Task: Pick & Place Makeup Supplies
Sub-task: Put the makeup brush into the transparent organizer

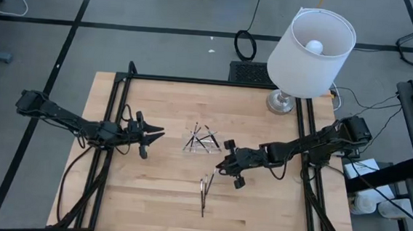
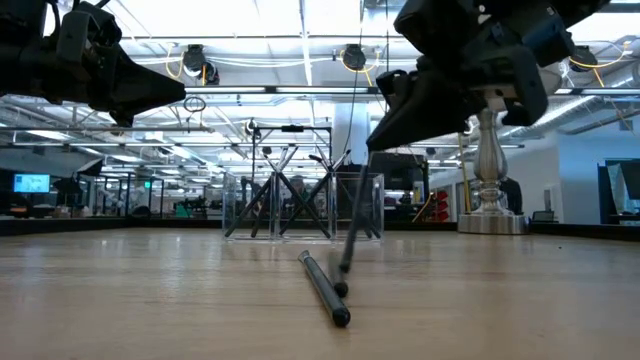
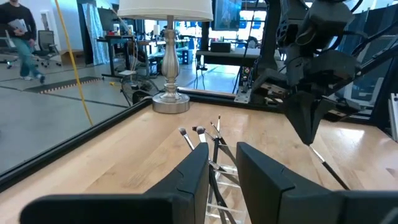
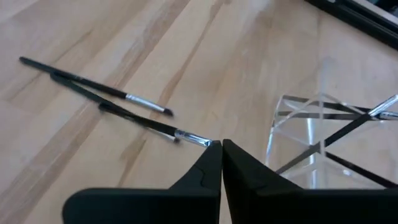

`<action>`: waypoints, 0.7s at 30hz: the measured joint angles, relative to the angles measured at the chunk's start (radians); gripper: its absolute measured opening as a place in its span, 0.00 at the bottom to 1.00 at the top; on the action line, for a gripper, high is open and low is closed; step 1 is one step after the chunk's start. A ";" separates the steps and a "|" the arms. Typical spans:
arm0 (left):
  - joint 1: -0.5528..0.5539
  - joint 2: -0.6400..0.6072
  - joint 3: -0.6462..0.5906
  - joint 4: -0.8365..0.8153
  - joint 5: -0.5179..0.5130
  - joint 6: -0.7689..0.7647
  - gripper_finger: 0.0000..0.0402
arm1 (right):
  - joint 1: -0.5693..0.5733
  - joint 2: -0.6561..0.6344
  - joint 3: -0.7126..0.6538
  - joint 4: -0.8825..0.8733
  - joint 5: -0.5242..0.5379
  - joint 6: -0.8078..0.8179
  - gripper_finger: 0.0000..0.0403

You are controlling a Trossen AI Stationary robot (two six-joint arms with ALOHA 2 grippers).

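A small clear tray [image 1: 190, 146] stands mid-table with several thin dark brushes [image 1: 206, 137] leaning crossed inside it; it also shows in the low view [image 2: 240, 208] and in the left wrist view [image 3: 231, 179]. More dark sticks [image 1: 203, 197] lie on the wood nearer the table's near edge. My right gripper [image 1: 225, 165] hovers just right of the tray, shut on one brush [image 4: 140, 121]. My left gripper [image 1: 155, 134] hangs open above the table left of the tray, pointing at it [image 3: 222, 149], and touches nothing. My right gripper [image 4: 221, 149] pinches a brush by its silvery ferrule end [image 4: 198, 141], only at the fingers' free ends. The fingers come from above, slanting down. The brush [image 2: 355, 210] hangs tilted below them, its dark handle end [image 2: 344, 266] down at the table beside the lying sticks.
A white-shaded lamp [image 1: 311, 43] stands on its metal base [image 1: 283, 103] at the table's far right corner. Black frame rails [image 1: 110, 145] run along both table sides. One loose stick [image 2: 325, 288] lies on the wood pointing at the near edge. Bare wood lies left and right.
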 joint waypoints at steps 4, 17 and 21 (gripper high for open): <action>0.000 0.000 0.000 0.000 0.000 -0.003 0.22 | 0.004 0.000 0.013 -0.008 0.001 -0.003 0.00; 0.000 0.000 0.000 0.000 0.006 -0.005 0.22 | 0.036 -0.095 0.019 -0.030 0.102 -0.044 0.00; 0.000 0.000 0.000 -0.001 0.006 -0.005 0.22 | 0.046 -0.167 0.048 -0.076 0.157 -0.094 0.00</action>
